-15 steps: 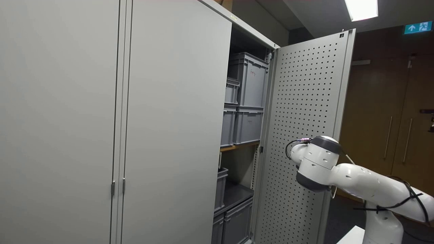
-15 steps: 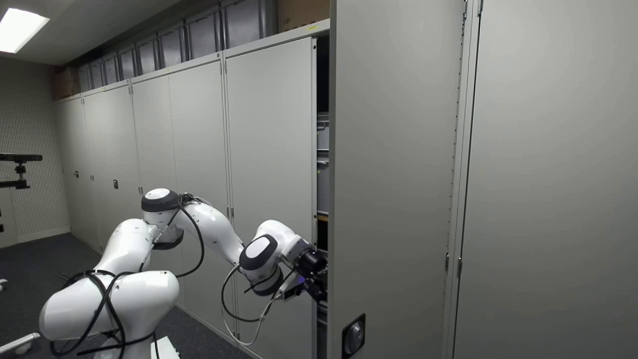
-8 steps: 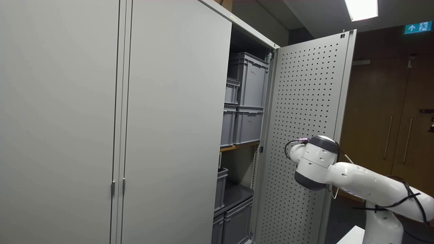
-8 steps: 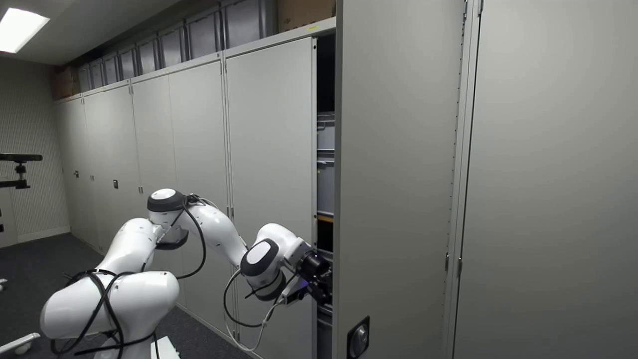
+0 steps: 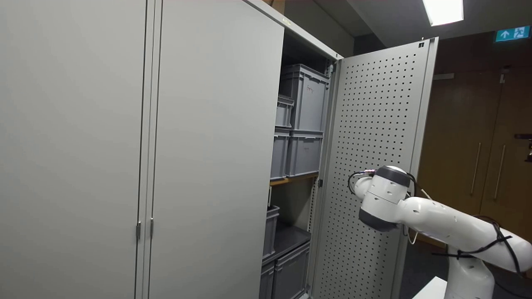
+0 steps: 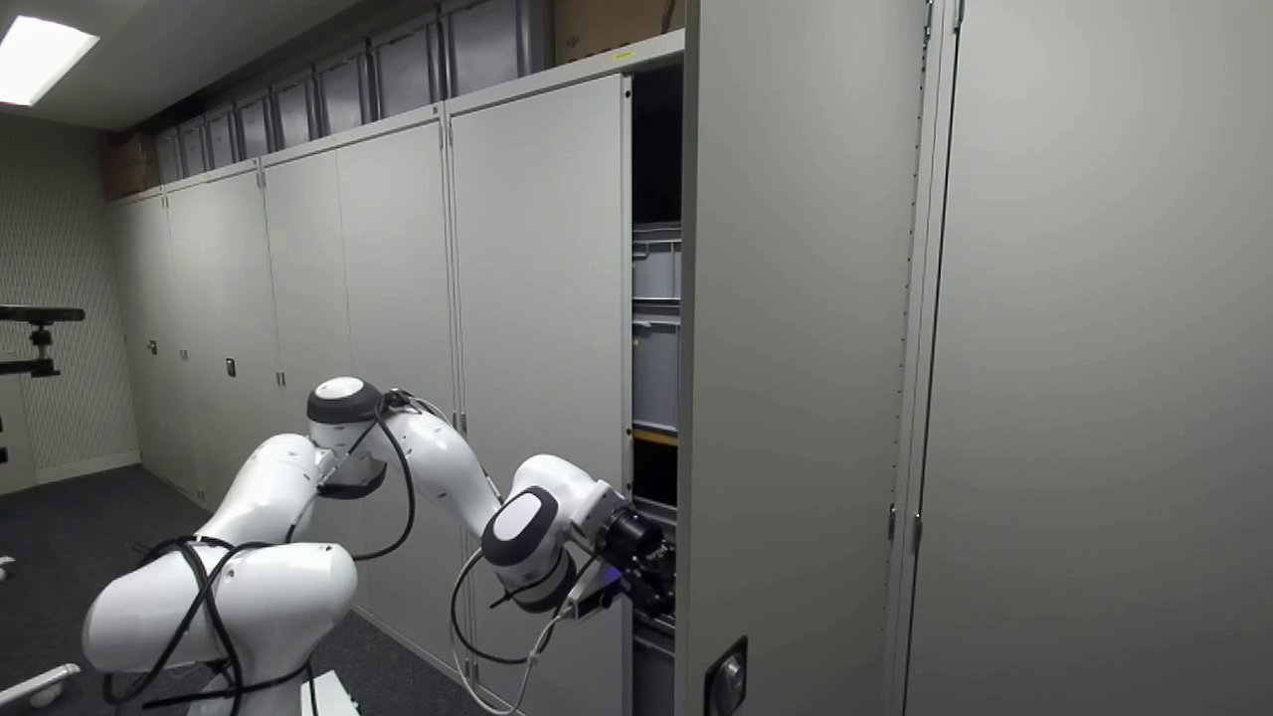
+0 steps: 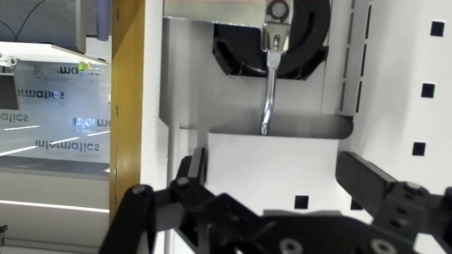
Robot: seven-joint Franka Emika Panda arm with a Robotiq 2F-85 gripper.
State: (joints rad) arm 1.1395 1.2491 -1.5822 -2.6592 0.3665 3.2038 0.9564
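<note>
A tall grey cabinet door (image 5: 374, 124) stands ajar, its perforated inner face showing; its smooth outer face (image 6: 796, 348) carries a black lock handle (image 6: 729, 686). My gripper (image 7: 272, 157) is open in the wrist view, facing the door's inner side near the free edge. Between its black fingers (image 7: 363, 180) lies a plain pale panel (image 7: 272, 158) of the door, not gripped. Above it appear a black lock housing (image 7: 307, 31) and a shiny metal rod (image 7: 270, 95). In an exterior view the gripper (image 6: 656, 582) is at the door's edge, partly hidden behind it; I cannot tell whether they touch.
Inside the cabinet, grey bins (image 5: 307, 101) stand on shelves with an orange-brown edge (image 5: 293, 180). The neighbouring door (image 5: 216, 145) is closed. The white arm (image 6: 438, 457) trails loose cables (image 6: 497, 661). More bins (image 6: 403, 70) line the cabinet top.
The door has swung a little further out, widening the gap beside the closed door. The arm and gripper have moved along with it, toward the hinge side.
</note>
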